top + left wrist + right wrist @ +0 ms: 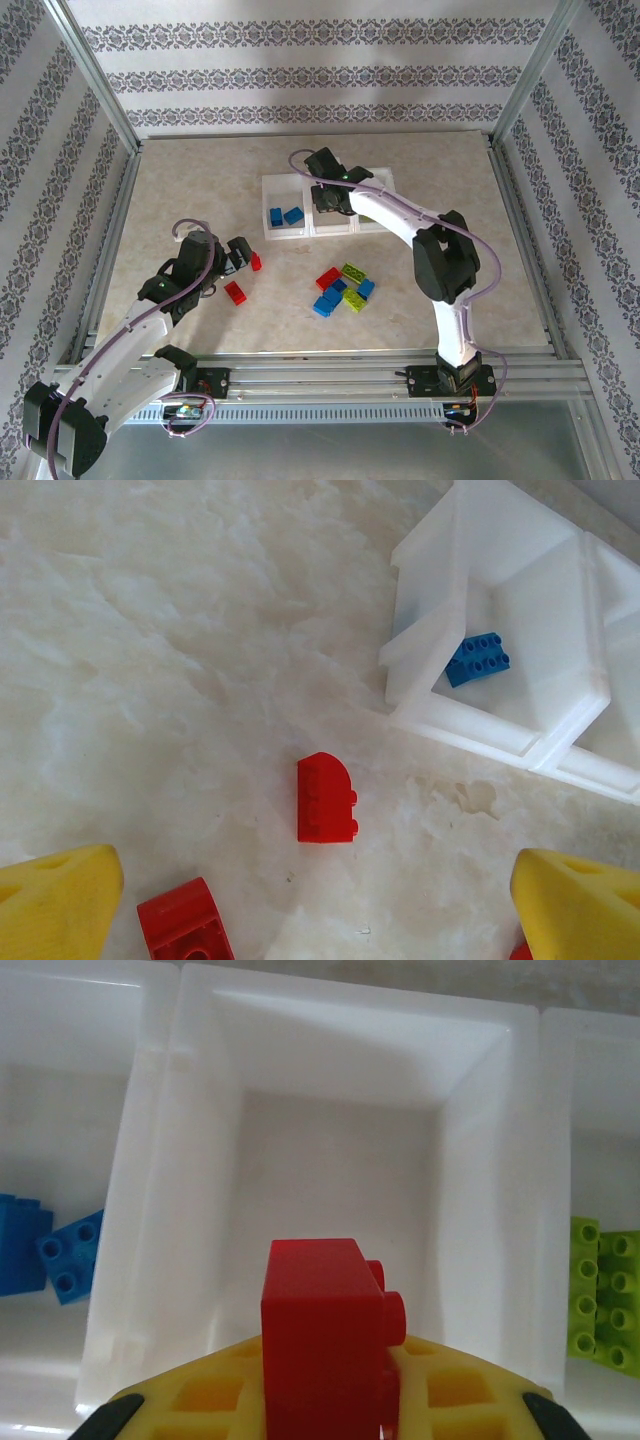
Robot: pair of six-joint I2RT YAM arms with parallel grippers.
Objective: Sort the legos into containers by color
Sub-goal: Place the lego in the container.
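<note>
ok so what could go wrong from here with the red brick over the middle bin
1. The right hand holds the red brick over the empty middle bin; released off-centre, it might bounce into the bins holding blue bricks or green bricks.
2. The open left hand hangs over a centred red brick; coming down, a finger could knock the other red brick beside it.
</note>
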